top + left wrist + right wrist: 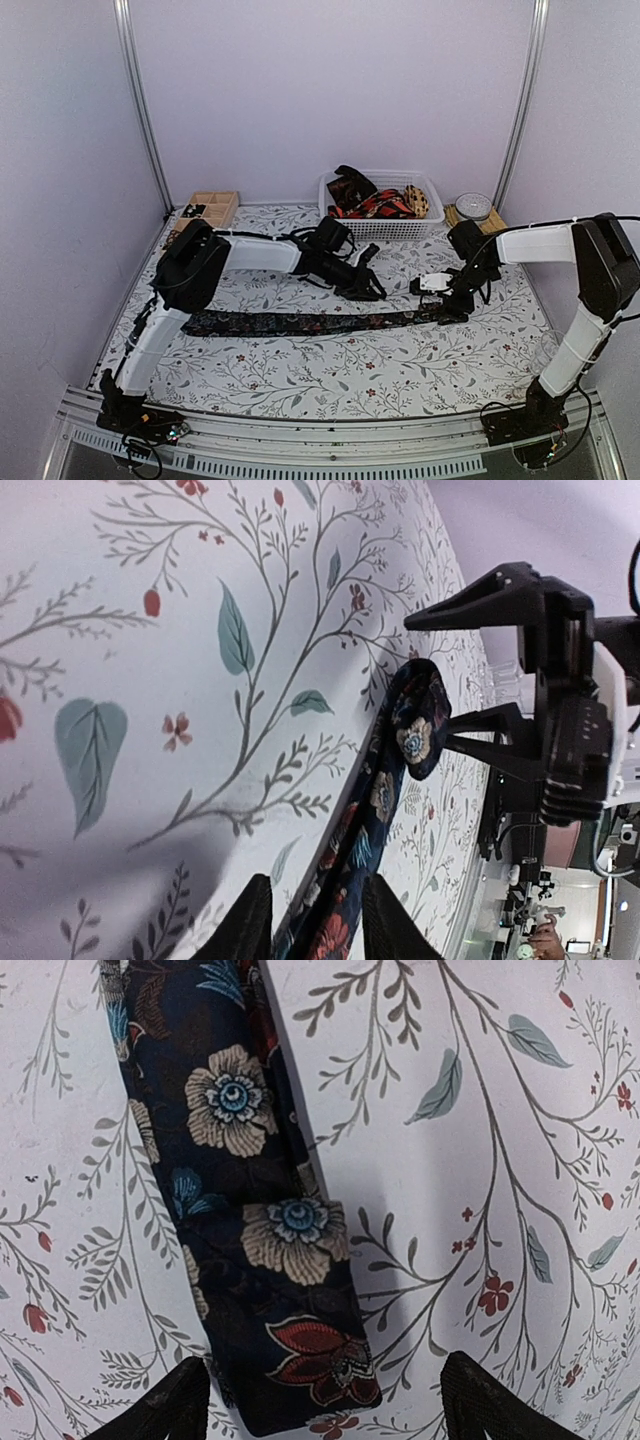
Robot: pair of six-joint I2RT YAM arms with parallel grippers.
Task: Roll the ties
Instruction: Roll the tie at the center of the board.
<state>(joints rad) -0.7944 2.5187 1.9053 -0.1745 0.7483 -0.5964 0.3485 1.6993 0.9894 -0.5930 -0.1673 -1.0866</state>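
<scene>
Across the middle of the flower-printed tablecloth [330, 375], stretched flat from left to right: the dark floral tie [300, 322]; not yet rolled, only its right end folded back over itself; from the right wrist, a short doubled flap with cream, blue and red blossoms; from the left wrist, that same end raised a little off the cloth. Over that end, the right gripper [325, 1385]; fingers well apart, one on each side of the flap; clamped on nothing. Further left along the strip, still right of its middle, the left gripper [318, 920], down at the cloth; fingertips apart with the tie running between them, a sliver of tablecloth showing beside one finger; not pinching. At the back edge, a white mesh basket [385, 230] holding more ties [375, 205], heaped together; left of it, a wooden tray [210, 210] with square compartments.
</scene>
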